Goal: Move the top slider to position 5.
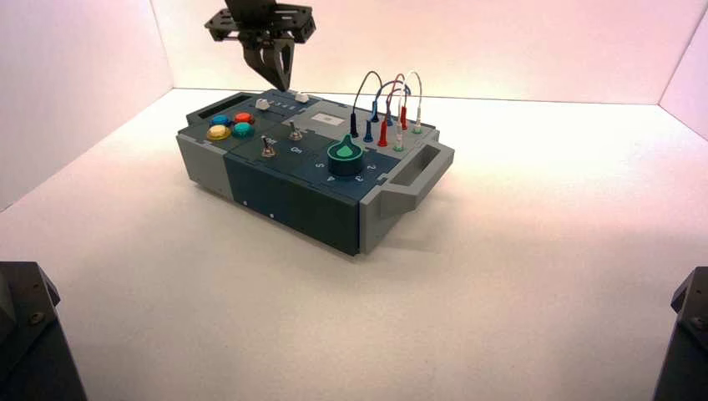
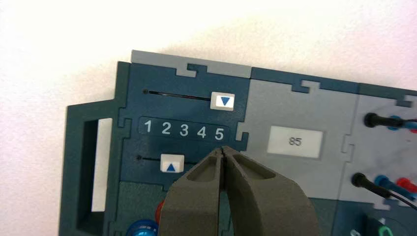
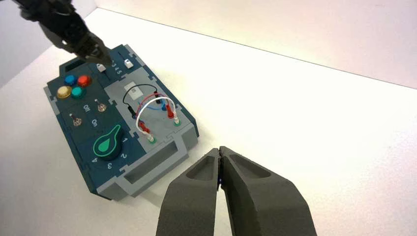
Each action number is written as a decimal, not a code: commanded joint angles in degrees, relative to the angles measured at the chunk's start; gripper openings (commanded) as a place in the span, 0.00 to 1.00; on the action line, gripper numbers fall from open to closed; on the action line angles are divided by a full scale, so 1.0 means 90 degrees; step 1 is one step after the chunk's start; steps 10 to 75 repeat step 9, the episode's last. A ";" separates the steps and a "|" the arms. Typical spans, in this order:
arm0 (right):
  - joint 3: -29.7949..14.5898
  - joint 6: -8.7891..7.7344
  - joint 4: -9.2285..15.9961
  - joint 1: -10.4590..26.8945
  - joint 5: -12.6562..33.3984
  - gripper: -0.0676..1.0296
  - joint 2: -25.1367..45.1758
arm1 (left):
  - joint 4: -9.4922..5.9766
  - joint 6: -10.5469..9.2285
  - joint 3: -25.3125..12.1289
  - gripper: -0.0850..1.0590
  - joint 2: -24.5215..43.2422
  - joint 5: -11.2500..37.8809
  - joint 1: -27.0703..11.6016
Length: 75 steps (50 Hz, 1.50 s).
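Top slider (image 2: 222, 101) at 5 (image 2: 219, 133); two sliders, one left gripper (image 2: 222, 152) above.

Box (image 1: 292, 167) of matt plastic, its panels smooth. Toggle switches (image 3: 101, 106) look like shiny metal. Round buttons (image 1: 219, 132) are glossy plastic; slider knobs (image 2: 222, 101) are smooth pale plastic. The surface (image 1: 501, 251) looks matt, lightly grained.

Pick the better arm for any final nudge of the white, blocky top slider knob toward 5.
Left, I'd say. The black left gripper, shut, is at the dark blue slider panel, near that knob, already at the printed 5. The black right gripper waits off the box.
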 commanded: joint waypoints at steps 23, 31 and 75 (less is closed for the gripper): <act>-0.0107 0.0029 0.0020 0.0029 -0.0010 0.04 0.0029 | 0.0000 0.0049 -0.0010 0.05 -0.0293 0.0010 -0.0078; -0.0107 0.0029 0.0020 0.0029 -0.0010 0.04 0.0029 | 0.0000 0.0049 -0.0010 0.05 -0.0293 0.0010 -0.0078; -0.0107 0.0029 0.0020 0.0029 -0.0010 0.04 0.0029 | 0.0000 0.0049 -0.0010 0.05 -0.0293 0.0010 -0.0078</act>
